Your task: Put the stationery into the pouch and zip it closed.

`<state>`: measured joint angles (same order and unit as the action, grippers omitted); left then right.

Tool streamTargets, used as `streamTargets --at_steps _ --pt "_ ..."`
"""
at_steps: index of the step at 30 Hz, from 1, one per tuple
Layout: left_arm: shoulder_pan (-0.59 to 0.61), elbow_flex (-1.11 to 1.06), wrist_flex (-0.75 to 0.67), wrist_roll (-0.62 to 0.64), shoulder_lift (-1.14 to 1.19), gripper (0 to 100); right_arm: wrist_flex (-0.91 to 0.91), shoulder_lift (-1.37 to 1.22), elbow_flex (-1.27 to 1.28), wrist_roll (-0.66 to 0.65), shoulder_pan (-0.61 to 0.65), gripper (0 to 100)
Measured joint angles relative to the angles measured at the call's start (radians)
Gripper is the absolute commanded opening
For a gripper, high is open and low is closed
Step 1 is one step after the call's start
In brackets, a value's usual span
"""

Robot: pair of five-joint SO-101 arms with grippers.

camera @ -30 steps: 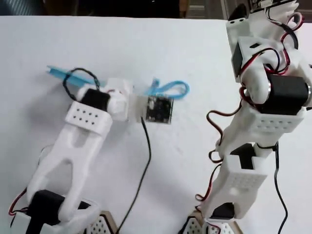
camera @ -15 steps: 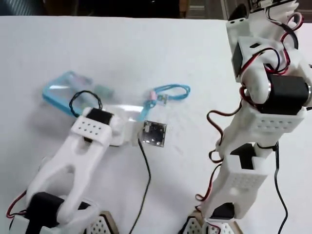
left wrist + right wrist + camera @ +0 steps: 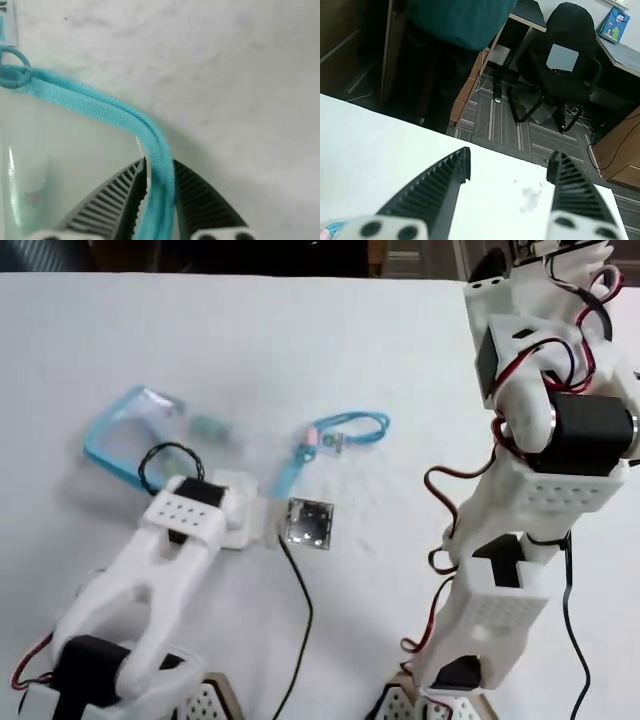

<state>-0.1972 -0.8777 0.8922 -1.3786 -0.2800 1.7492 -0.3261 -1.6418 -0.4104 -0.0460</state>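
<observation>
Blue-trimmed pouch [image 3: 150,425] in left pincer [image 3: 159,165], now nearer arm's base [image 3: 95,675]

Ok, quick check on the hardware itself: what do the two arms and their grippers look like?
Both arms are white plastic shells with black motors and dotted grid panels. The left arm carries a black cable; the right arm trails red and black wires. The left gripper and right gripper are dark, ridged and tapered, on white bases.
</observation>
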Motion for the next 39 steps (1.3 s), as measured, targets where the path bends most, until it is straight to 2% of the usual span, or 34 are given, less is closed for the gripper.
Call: streamTargets --at_steps 3,6,9,11,17,21,25,27,31,34,37,39 --pt "0.008 0.052 0.009 0.081 0.0 20 0.0 0.0 0.0 0.0 0.0 25.5" --pt "0.008 0.13 0.06 0.247 -0.008 25 0.0 0.0 0.0 0.0 0.0 25.5" --pt "0.008 0.227 0.19 0.399 -0.054 32 0.0 0.0 0.0 0.0 0.0 25.5" --pt "0.008 0.296 0.296 0.483 -0.089 33 0.0 0.0 0.0 0.0 0.0 25.5" --pt "0.011 0.497 0.572 0.612 -0.184 33 0.0 0.0 0.0 0.0 0.0 25.5" --pt "0.035 0.601 0.631 0.724 -0.236 33 0.0 0.0 0.0 0.0 0.0 25.5" --pt "0.086 0.689 0.643 0.899 -0.315 33 0.0 0.0 0.0 0.0 0.0 25.5" --pt "0.112 0.707 0.643 0.968 -0.37 29 0.002 0.011 0.0 0.0 0.0 25.5" --pt "0.169 0.713 0.643 1.003 -0.491 14 0.002 0.075 0.0 0.0 0.021 25.4" --pt "0.193 0.718 0.643 0.964 -0.578 2 0.002 0.124 0.0 0.0 0.029 25.3" --pt "0.212 0.72 0.643 0.876 -0.66 2 0.002 0.166 0.0 0.0 0.021 19.4" --pt "0.227 0.72 0.666 0.809 -0.717 2 0.002 0.196 0.0 0.0 0.025 9.5"
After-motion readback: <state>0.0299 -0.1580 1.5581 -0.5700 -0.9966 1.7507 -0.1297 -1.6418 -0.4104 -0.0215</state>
